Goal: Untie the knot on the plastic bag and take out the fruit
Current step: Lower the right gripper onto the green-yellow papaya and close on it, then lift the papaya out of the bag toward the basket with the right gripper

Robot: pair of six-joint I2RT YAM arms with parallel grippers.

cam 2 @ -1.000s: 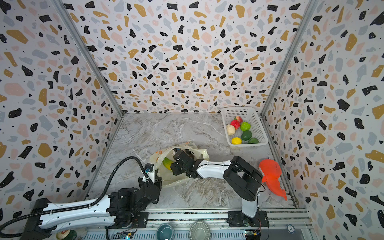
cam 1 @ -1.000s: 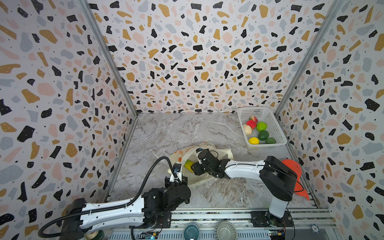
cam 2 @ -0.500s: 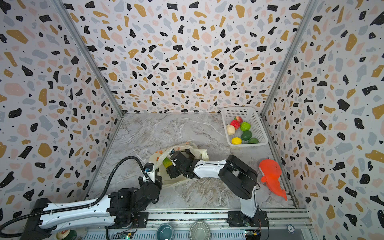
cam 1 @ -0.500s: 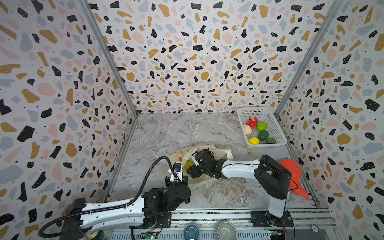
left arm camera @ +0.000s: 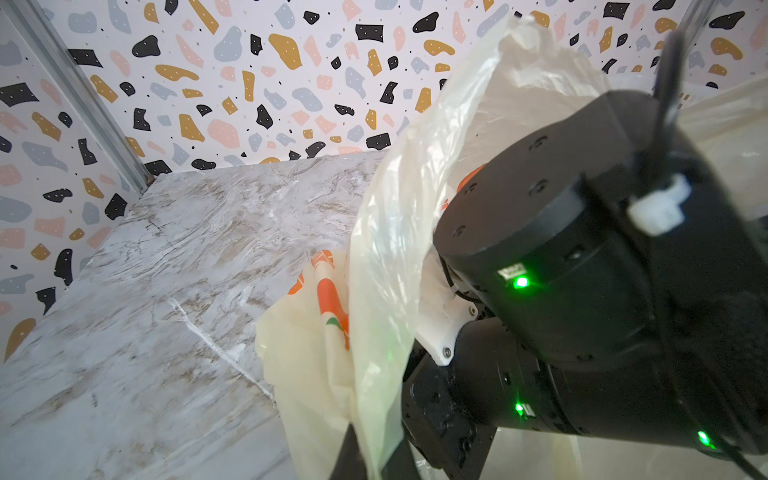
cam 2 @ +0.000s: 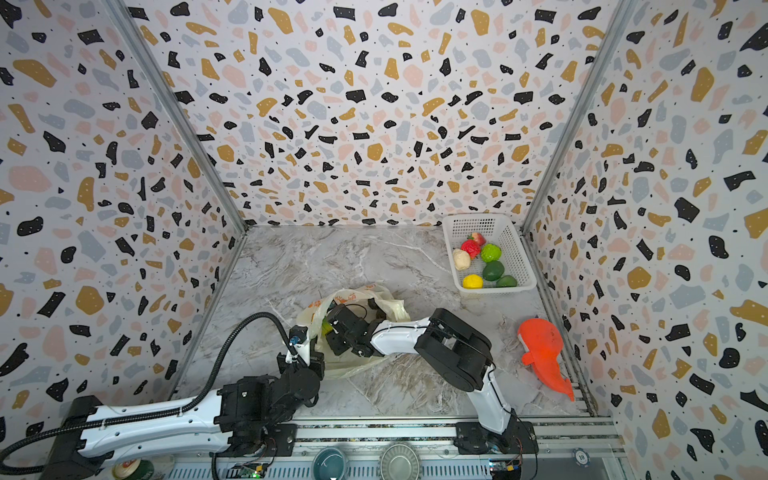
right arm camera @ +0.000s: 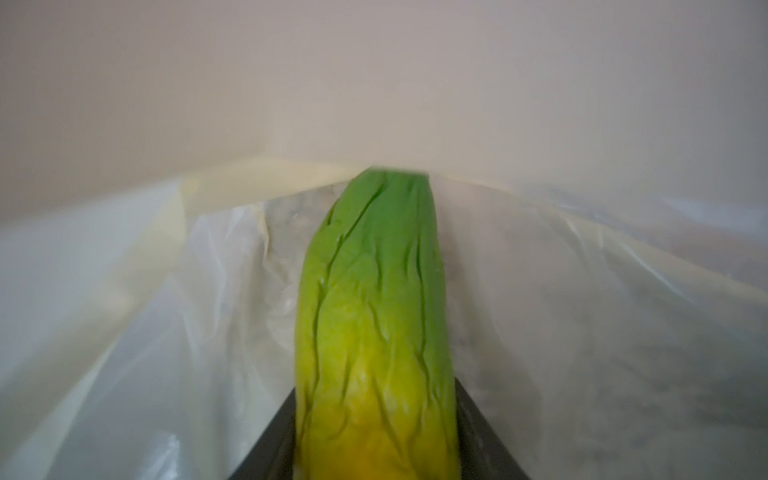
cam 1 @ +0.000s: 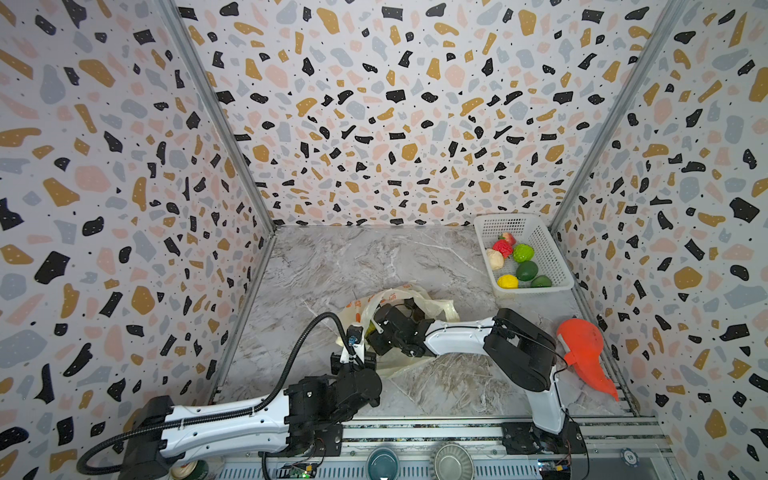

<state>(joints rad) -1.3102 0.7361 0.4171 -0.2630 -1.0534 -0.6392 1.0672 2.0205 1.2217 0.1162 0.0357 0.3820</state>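
Nearest, the left gripper (left arm camera: 374,459) is clamped shut on a fold of the plastic bag (left arm camera: 382,249), holding its mouth up off the marble table (left arm camera: 166,291). No knot shows, so the bag looks already untied. Inside it, the right gripper (right arm camera: 374,444) has its jaws closed against both sides of a wrinkled green-yellow fruit (right arm camera: 370,299). Extraction is the step in hand. The next move, I judge, calls for drawing the fruit straight out without snagging the film, toward the far white basket (cam 1: 509,217).
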